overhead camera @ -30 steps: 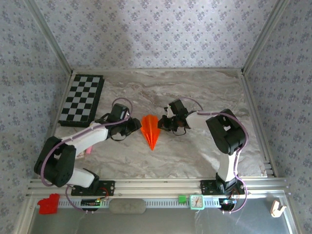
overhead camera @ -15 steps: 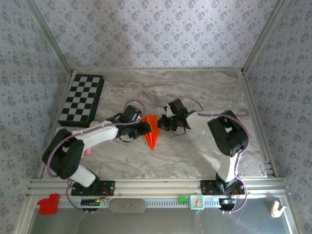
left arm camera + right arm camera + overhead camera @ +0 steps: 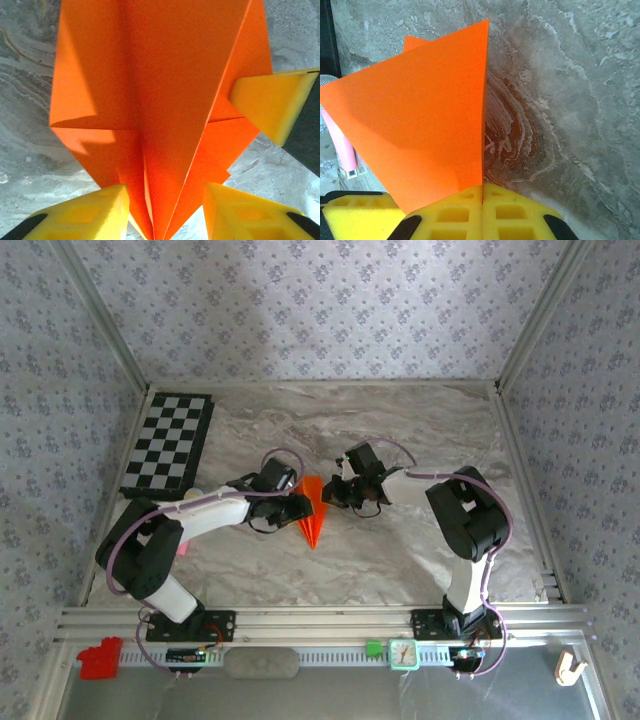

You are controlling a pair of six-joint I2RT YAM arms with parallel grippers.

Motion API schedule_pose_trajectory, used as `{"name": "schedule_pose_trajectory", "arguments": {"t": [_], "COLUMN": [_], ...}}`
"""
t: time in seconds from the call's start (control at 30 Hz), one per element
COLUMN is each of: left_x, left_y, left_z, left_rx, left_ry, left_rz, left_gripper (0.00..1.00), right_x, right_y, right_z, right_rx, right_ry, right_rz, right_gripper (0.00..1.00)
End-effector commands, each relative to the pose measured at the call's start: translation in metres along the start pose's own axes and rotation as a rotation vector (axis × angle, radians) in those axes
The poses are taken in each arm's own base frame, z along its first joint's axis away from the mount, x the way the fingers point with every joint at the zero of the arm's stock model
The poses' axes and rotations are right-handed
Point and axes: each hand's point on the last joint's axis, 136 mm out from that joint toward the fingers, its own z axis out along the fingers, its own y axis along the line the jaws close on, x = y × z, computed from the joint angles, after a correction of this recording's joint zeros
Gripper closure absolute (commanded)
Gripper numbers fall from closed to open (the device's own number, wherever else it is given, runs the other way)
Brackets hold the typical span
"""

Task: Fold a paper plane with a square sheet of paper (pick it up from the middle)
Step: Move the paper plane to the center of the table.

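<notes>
We see one checkerboard (image 3: 168,445) far on the left. The left gripper (image 3: 299,508) has its fingers apart, with the one orange paper plane (image 3: 316,518) between them, in the middle of the table (image 3: 420,430). The right gripper (image 3: 332,495) has its fingers together, pinching the paper plane's right edge.

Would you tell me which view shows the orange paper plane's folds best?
The left wrist view: the paper plane is close, centre crease and flap edges plain. The top view shows it small; the right wrist view, one flat wing.
</notes>
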Motion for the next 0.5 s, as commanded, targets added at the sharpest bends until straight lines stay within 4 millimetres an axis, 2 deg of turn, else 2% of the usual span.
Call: {"name": "schedule_pose_trajectory", "arguments": {"t": [0.0, 0.47], "left_x": [0.0, 0.01], "left_y": [-0.013, -0.015], "left_z": [0.003, 0.017], "left_rx": [0.027, -0.092], "left_ry": [0.011, 0.049], "left_rz": [0.027, 0.131], "left_gripper": [0.57, 0.53], "right_x": [-0.001, -0.001], "right_y": [0.007, 0.009], "right_z": [-0.004, -0.006], "right_rx": [-0.001, -0.005], "right_ry": [-0.005, -0.006], "right_rz": [0.0, 0.005], "right_gripper": [0.95, 0.95]}}
